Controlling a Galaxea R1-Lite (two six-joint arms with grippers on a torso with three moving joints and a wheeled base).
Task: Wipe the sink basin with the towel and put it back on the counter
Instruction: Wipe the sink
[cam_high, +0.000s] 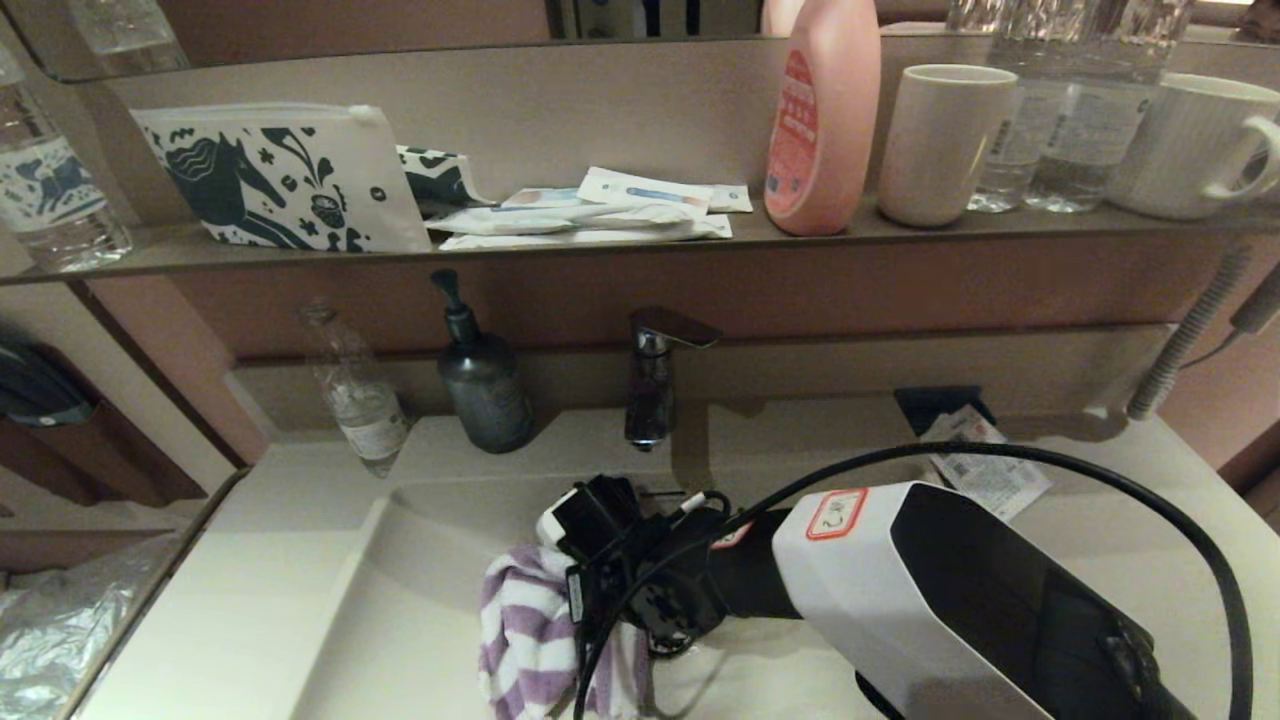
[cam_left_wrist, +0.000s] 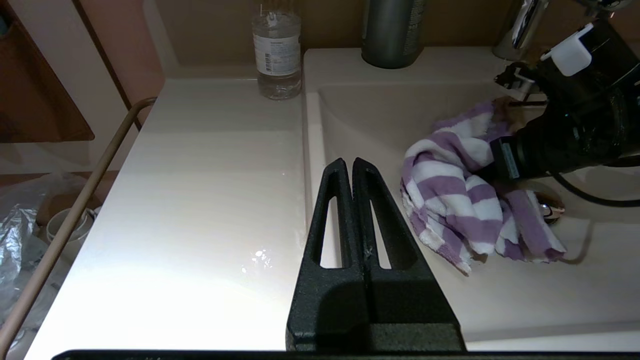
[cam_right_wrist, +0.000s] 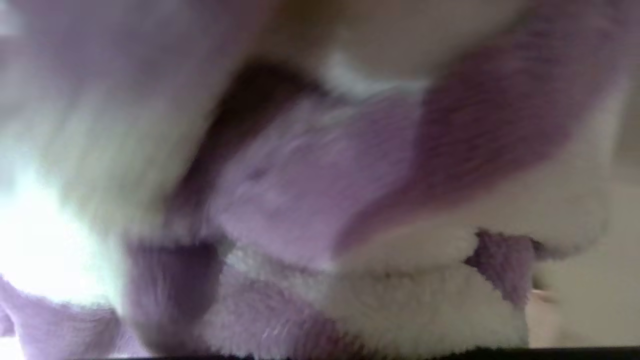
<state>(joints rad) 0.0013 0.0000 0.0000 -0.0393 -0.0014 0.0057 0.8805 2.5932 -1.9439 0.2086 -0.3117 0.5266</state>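
Nearest me: L gripper (cam_left_wrist: 353, 167) parked over the counter (cam_left_wrist: 200, 190) at the basin's left rim, fingers pressed together, nothing in them. Idle.

R gripper (cam_high: 585, 590) reaches down into the sink basin (cam_high: 400, 600) w/ the towel (cam_high: 525, 640) bunched at its tip. R wrist cam shows only purple/white terry right up against the lens, fingers hidden, so I judge it clamped on the cloth from how the cloth hangs off the tip in the L wrist view. Towel lies low in the basin, trailing end on the basin floor just beside the drain plug (cam_left_wrist: 550, 210).

Step in hand, my read: mid-wipe, put-back not yet done.

Risks:
- Cloth is a loose wad; only part touches the basin, so a stroke may wipe a narrow band.
- Trailing end near the plug could snag on it and pull out of the grip.
- Black cable (cam_high: 1150, 490) loops off the R arm; could catch on the tap (cam_high: 655, 385) on a swing back.
- Soap pump (cam_high: 482, 385) and small water bottle (cam_high: 355, 395) stand at the basin's back edge; a wide stroke could tip them.

Writing: red-bordered sticker on R arm (cam_high: 835, 512), can't make out the characters. Pink bottle (cam_high: 822, 120) on shelf has a red label, unreadable. Horse-print pouch (cam_high: 280, 180), no text.
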